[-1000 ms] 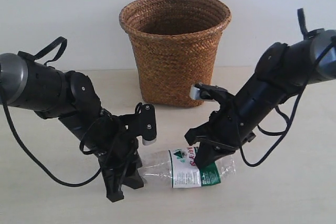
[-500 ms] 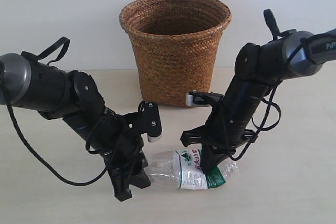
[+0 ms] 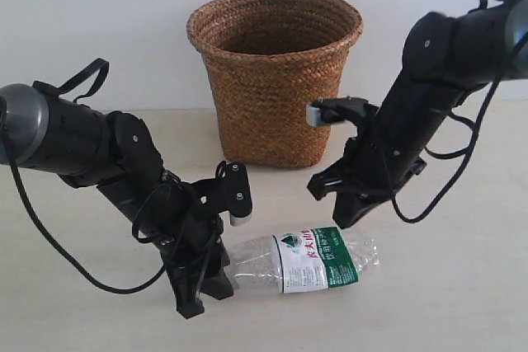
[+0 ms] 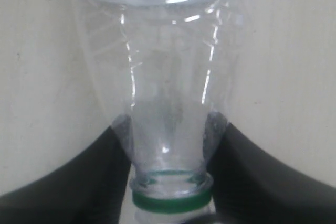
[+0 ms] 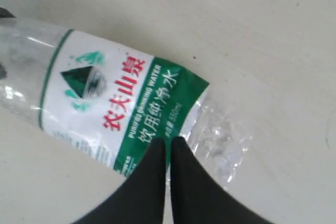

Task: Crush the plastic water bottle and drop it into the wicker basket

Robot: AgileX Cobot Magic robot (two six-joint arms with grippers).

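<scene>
Plastic water bottle (image 3: 305, 260) lies sideways on the table (image 3: 445, 302). It appears empty, and is judged light, thin-walled and slippery. Left gripper (image 3: 210, 286) clamps its stiff neck, the soundest hold. Right gripper (image 3: 351, 212), closed and empty, hangs above the label.

Looks like a robotics lab bench, not a home. Bare pale table (image 3: 462, 302), far edge against a plain white wall (image 3: 99, 14). Black left arm (image 3: 82, 142) and right arm (image 3: 445, 63) reaching in over the left and right edges. Only test props on top: wicker basket (image 3: 275, 80) by the far edge, plastic bottle (image 3: 305, 260) lying near the front edge.
</scene>
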